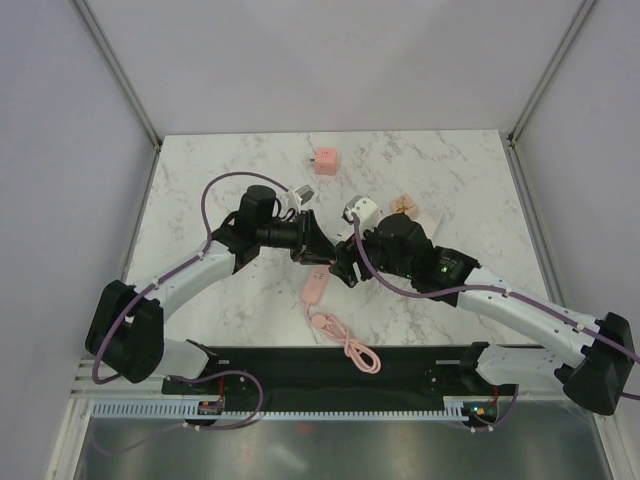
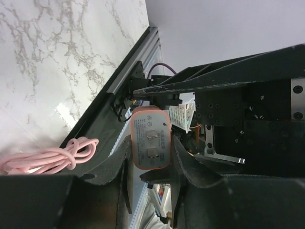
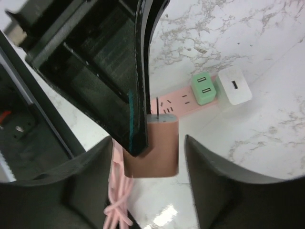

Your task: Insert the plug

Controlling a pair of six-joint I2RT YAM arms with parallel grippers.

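Over mid-table [image 1: 230, 170], between the two wrists: pink plug [image 2: 150, 129], pinched in left gripper [image 2: 151, 143], one black finger [image 2: 114, 167] tight on each long side. From the left wrist, pronged face turned to the camera. From the right wrist, body upright, one thin prong standing out of its far end, teal-edged pad of left gripper flat against one flank. Right gripper [image 3: 148, 139] spread wide around it, fingers [image 3: 212, 176] apart from the body, bare marble visible in the gap on one side. Held clear of strip [image 3: 183, 101], not plugged in.

Beyond the prong, flat on the marble: pink strip, with green plug [image 3: 204, 88] and white plug [image 3: 234, 86] seated side by side at one end, free sockets next to them. Off the near end of strip, pink cable [image 1: 345, 345] in a loose coil toward the arm bases.

Near the far edge, well apart: small pink cube [image 1: 326, 161]. Closer to the right arm: tan thing [image 1: 404, 204], too small to identify.
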